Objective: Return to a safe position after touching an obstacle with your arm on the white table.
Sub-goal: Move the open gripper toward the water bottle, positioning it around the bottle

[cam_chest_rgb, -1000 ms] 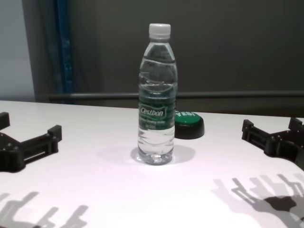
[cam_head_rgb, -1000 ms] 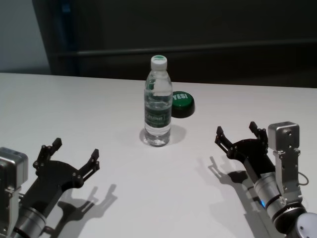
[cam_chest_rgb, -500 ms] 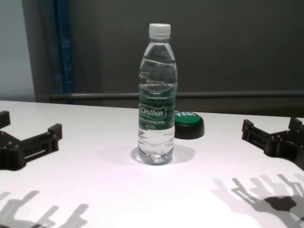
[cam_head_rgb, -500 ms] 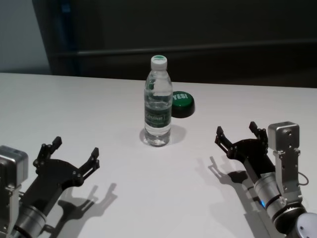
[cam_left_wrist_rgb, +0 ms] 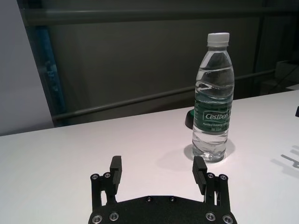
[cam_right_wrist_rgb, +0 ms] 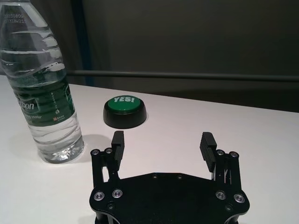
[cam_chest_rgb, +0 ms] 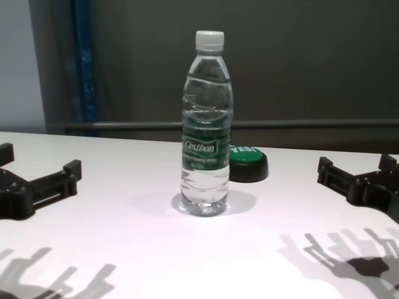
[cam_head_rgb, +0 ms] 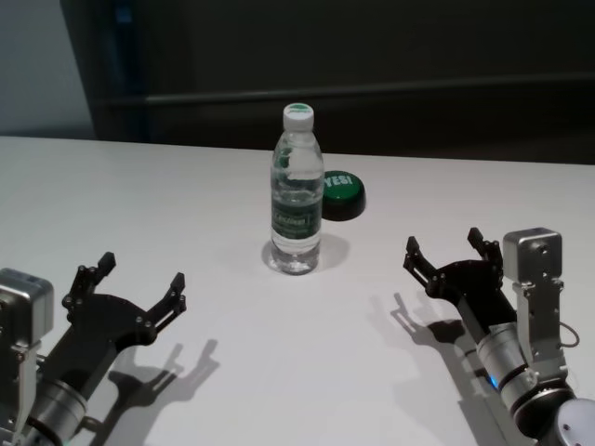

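We are hovering our 2 spread grippers, left gripper and right gripper, near us. The bottle is standing mid-table, probably untouched. A sideways swing could topple it.

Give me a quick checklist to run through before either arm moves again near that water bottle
1. Water bottle upright on the white table: ok, it stands with its white cap on.
2. Left gripper apart from the bottle: ok, it hovers near the table's front, on the left, with bare table between them.
3. Right gripper apart from the bottle: ok, it sits low on the right, well short of it.
4. Both grippers open and holding nothing: ok.
5. Green YES button out of the arms' way: ok, it sits just behind the bottle, to its right.
6. Elbows and upper arms apart from everything: cannot tell, they are out of view.
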